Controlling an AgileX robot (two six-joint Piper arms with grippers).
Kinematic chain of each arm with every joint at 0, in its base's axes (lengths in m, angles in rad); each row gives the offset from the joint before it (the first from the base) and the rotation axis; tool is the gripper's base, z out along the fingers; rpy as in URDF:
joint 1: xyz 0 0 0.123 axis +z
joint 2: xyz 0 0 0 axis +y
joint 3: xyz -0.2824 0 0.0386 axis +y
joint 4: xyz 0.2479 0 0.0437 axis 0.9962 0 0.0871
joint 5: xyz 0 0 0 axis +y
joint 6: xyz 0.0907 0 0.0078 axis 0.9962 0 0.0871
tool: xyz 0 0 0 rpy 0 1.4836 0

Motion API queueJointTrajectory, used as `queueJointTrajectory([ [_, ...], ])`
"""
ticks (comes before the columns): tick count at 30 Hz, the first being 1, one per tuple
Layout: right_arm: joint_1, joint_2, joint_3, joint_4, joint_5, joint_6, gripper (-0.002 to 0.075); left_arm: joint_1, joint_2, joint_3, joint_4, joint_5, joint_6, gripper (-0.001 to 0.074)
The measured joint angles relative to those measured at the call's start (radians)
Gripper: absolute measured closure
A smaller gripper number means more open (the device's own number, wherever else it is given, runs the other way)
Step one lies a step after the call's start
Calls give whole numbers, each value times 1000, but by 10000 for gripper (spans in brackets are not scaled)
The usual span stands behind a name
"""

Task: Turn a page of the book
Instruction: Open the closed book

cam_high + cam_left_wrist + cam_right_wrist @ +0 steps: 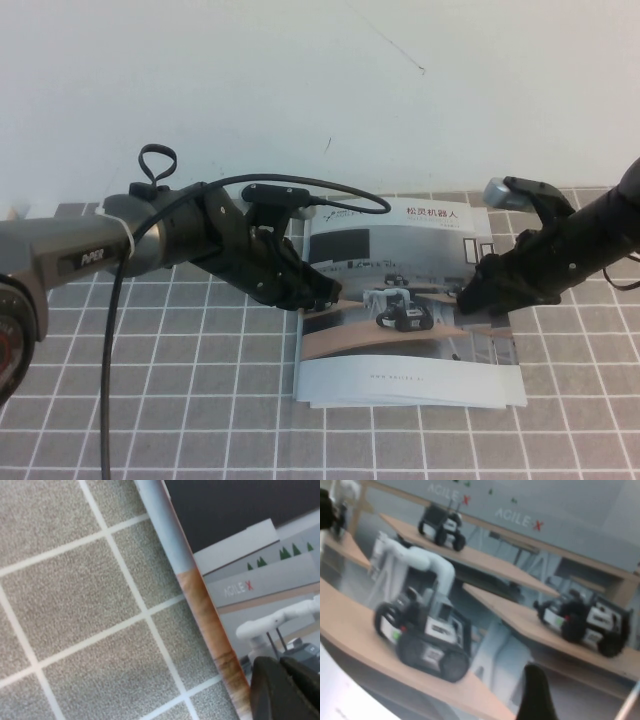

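The book (405,385) lies closed on the checked cloth, spine to the left. The page (395,255), its glossy cover with robots on wooden desks, lies flat on top. My left gripper (333,296) is shut, its tip resting on the cover just inside the spine edge; the left wrist view shows the fingers (272,690) together over the cover (260,575). My right gripper (468,298) rests on the cover near its right edge and looks open. Only one finger (535,692) shows over the cover photo (485,565) in the right wrist view.
A grey cloth with a white grid (180,400) covers the table, and it also shows in the left wrist view (75,605). A white wall (320,80) stands behind. A black cable (115,330) hangs from the left arm. Several inner page edges (410,403) show under the cover's front edge.
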Motion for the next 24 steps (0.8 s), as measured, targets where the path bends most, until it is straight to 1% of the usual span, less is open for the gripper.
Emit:
queueJointTrajectory([
  [10,-2,9,0,190,54,-65,285,0,0,0,-9,2,-2,738],
  [20,-2,9,-45,505,268,-245,285,1,0,0,-13,5,13,738],
  [24,-2,9,-69,587,322,-270,285,2,-27,0,-13,8,41,738],
])
